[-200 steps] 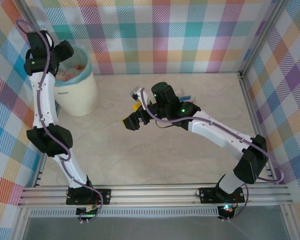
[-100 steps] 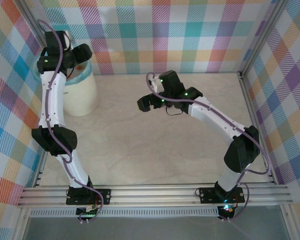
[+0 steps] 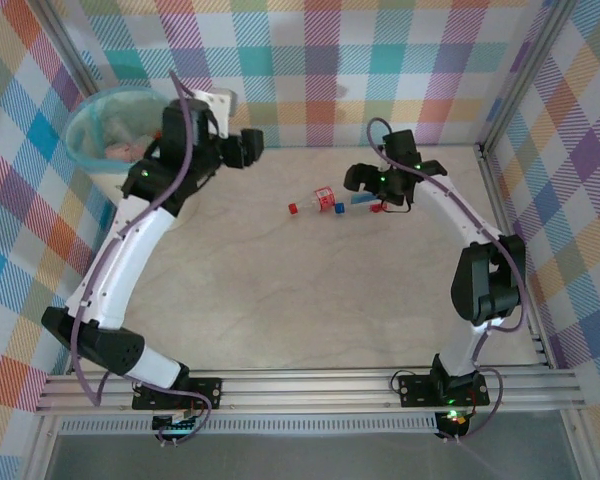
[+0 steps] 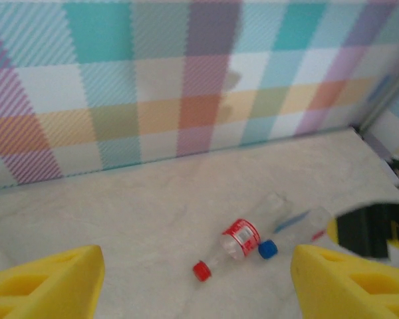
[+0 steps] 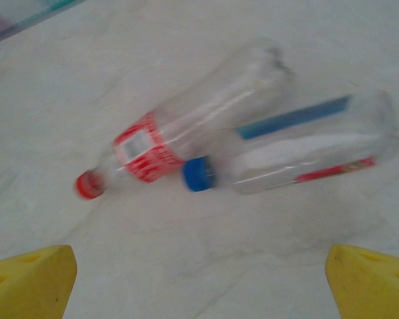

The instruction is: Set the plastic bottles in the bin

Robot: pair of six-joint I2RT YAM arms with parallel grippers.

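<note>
Two clear plastic bottles lie side by side on the table towards the back. One has a red label and red cap. The other has a blue cap. My right gripper hovers just over them, open and empty. My left gripper hangs open and empty to their left, looking at them from a distance. The cream bin with its teal liner stands in the back left corner, behind the left arm.
Plaid walls close the table at the back and on both sides. A metal post stands at the back right, near the right arm. Pale items lie inside the bin. In the left wrist view the right gripper shows beside the bottles.
My left arm has swung away from over the bin towards the back middle. My right arm has drawn back to the right, uncovering the two bottles.
</note>
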